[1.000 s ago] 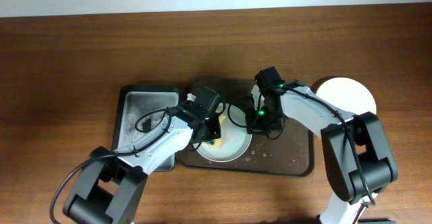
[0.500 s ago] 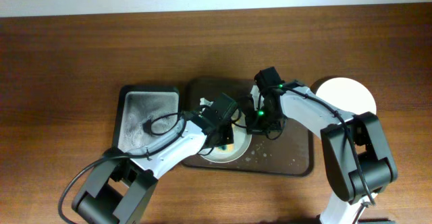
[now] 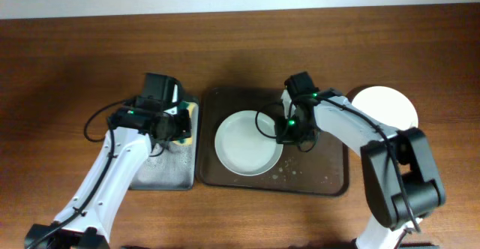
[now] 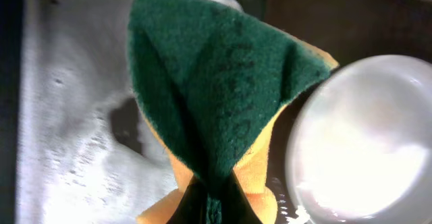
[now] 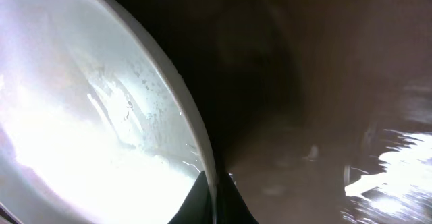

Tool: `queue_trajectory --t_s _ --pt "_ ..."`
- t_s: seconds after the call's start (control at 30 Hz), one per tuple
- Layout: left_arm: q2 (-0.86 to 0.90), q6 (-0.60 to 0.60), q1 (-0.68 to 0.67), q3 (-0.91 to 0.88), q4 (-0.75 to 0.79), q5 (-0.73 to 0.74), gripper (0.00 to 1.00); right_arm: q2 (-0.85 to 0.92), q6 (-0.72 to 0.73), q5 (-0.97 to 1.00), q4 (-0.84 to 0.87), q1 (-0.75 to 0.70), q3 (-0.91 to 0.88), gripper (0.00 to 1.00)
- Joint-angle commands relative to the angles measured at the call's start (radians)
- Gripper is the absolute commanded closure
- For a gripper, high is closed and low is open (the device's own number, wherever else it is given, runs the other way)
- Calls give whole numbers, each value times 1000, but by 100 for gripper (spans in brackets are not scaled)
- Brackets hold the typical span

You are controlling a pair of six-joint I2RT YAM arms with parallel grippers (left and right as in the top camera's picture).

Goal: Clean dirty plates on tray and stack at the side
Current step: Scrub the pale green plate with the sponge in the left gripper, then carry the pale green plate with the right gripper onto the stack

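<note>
A white plate [image 3: 246, 145] lies on the dark brown tray [image 3: 330, 178], wet and without visible smears. My right gripper [image 3: 283, 135] is shut on the plate's right rim; the right wrist view shows the rim [image 5: 192, 136] pinched between the fingers [image 5: 214, 200]. My left gripper [image 3: 178, 127] is shut on the green-yellow sponge [image 4: 223, 109] and holds it over the right edge of the small black tray [image 3: 154, 175]. The plate also shows in the left wrist view [image 4: 364, 143]. Another white plate [image 3: 390, 106] lies on the table right of the brown tray.
The small black tray is wet and foamy [image 4: 61, 116] and touches the brown tray's left side. Suds lie on the brown tray near its front [image 3: 289, 175]. The wooden table [image 3: 75, 69] surrounds both trays.
My left gripper has moved left with the sponge, off the plate and over to the small black tray. The plate is uncovered. My right gripper has kept its hold on the rim.
</note>
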Motion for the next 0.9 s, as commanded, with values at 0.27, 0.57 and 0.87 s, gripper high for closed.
queue_trajectory --t_s 0.27,0.57,0.87 --pt "142 182 72 -146 137 41 45 -384 -47 1090 -116 206 11 96" --pt "143 182 71 -213 130 42 29 -384 -42 1444 -85 383 13 96" --pt "116 169 72 -246 133 41 100 -384 -17 1384 -87 383 13 96"
